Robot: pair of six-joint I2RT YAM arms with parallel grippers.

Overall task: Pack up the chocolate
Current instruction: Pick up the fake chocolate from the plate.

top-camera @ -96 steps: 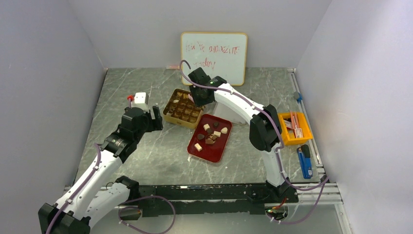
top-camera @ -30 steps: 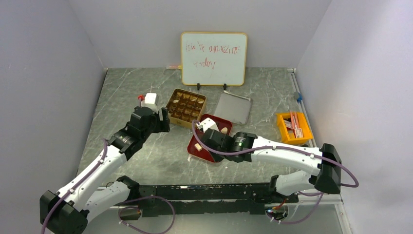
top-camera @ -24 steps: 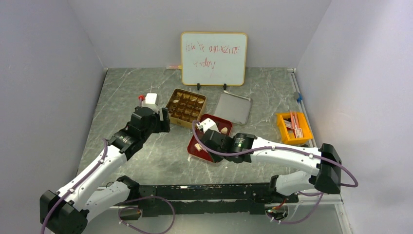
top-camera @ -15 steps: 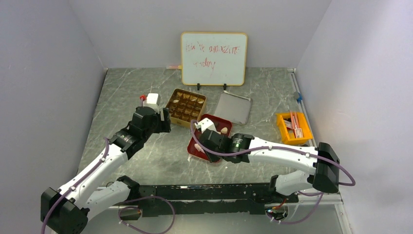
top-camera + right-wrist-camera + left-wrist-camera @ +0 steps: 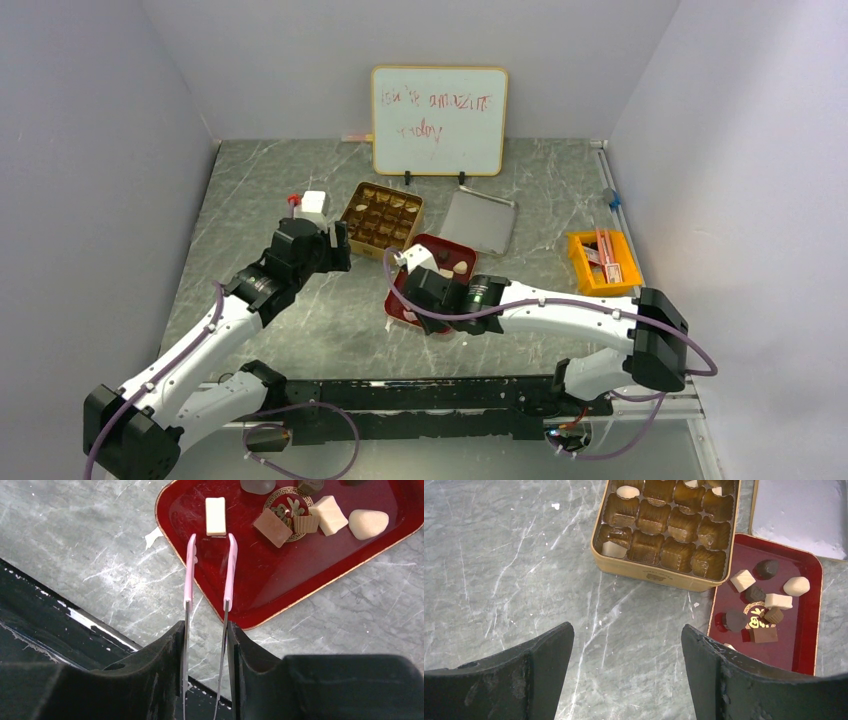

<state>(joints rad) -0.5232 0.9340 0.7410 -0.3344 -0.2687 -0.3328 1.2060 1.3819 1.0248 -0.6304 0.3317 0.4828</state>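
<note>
Right gripper [image 5: 206,630], clenched on pink tweezers [image 5: 189,570], has swung from gold tin [image 5: 649,573] back to red tray [image 5: 280,580]. The tips line up on a cream chocolate [image 5: 216,516], probably the next pick. Left gripper [image 5: 626,630] hangs released.

brown and cream chocolate [image 5: 216,516], red tray [image 5: 280,575], gold tin [image 5: 659,575], pink tweezers [image 5: 229,570].

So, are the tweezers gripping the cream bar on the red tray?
No, the tweezers hold their tips apart at the near end of the cream bar, not pinching it.
</note>
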